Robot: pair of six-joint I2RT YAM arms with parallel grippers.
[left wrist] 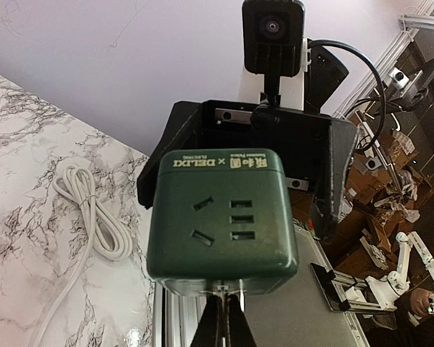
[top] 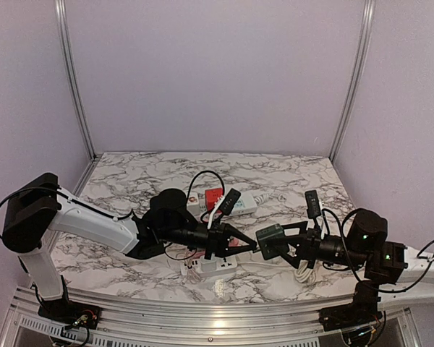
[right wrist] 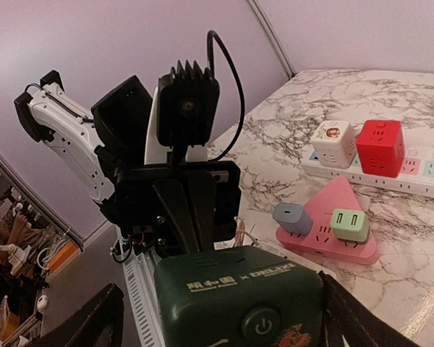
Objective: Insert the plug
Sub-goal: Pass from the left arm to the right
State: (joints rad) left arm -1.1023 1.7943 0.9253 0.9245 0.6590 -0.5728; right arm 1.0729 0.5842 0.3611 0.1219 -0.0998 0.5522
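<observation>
I hold the green socket cube (left wrist: 224,217) in my right jaws, lifted clear of the tabletop (left wrist: 29,238) over its near edge, a little right of the middle. The jaws stand wide because the cube is wide: one finger on each flank, pressing its smooth sides. I judge this cube to be the thing to plug in, and I carry it side-on so that its socket face turns upwards.

My left jaws are pressed together, their tips just at the edge of that face. Whether they pinch something thin I cannot tell; a small glint shows there, too small to name.

The cube is glossy dark green plastic with rounded corners, slanted slots and three small flat ports on one face, and a round power button on another. The tabletop is white marble pattern with grey veins, flat and hard. A soft white cord (left wrist: 87,210) lies coiled on it near the right edge. Across the middle lies a long white strip (right wrist: 419,181) bearing a red cube (right wrist: 380,147) and a white one (right wrist: 333,141); nearer sits a pink triangular block (right wrist: 333,224).
</observation>
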